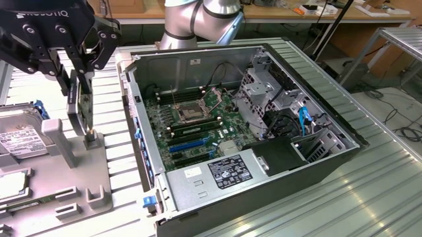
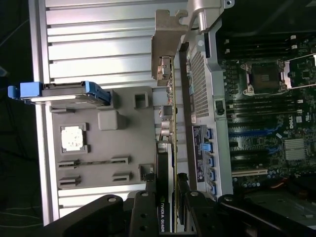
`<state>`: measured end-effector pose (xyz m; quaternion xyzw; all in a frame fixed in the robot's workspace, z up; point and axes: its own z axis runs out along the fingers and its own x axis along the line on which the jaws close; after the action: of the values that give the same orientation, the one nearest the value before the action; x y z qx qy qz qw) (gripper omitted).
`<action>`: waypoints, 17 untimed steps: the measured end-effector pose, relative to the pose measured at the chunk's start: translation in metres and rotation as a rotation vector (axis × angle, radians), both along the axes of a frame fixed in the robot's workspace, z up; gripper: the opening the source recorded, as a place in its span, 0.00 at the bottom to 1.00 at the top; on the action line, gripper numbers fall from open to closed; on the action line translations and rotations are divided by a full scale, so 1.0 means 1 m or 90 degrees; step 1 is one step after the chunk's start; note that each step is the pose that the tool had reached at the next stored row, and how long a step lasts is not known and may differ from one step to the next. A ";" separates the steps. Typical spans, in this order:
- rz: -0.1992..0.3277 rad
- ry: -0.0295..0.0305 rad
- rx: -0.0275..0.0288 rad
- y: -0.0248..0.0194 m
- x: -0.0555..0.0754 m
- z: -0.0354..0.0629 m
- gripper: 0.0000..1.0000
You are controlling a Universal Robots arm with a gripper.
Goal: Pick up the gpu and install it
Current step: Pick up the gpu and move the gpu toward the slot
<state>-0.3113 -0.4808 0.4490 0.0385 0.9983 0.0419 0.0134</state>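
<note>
Computer case (image 1: 197,66), side panel off, took the exterior view from its centre out to four o'clock, with the motherboard (image 1: 197,118) and its blue slots (image 1: 188,144) bare. Toward eight o'clock lay the grey parts tray (image 1: 59,185), with the hard drive (image 1: 20,138) at nine o'clock. At ten o'clock the gripper (image 1: 76,84) hung over that tray, its jaws drawn partway in and clamped on the upper edge of the gpu (image 1: 79,108). The card stood upright on edge, beside the case and outside it.

By my reading the pick-up step was in hand and the install not begun. Seating the card would call for lining its lower edge along a free slot, with the silvery bracket (image 2: 168,44) toward the case's rear wall.

Whether the card's lower end rested in its tray holder (image 1: 91,141) or had cleared it could not be made out. The arm was cut off at twelve o'clock. The card showed almost edge-on, so its connector could not be picked out.
</note>
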 end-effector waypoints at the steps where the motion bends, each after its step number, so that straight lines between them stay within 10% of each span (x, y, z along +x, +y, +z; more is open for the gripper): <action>1: 0.000 0.0000 0.0000 0.0000 0.001 0.0000 0.27; 17: 0.000 0.0000 0.0000 0.0001 0.015 0.0000 0.27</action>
<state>-0.2961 -0.4806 0.4490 0.0385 0.9983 0.0419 0.0134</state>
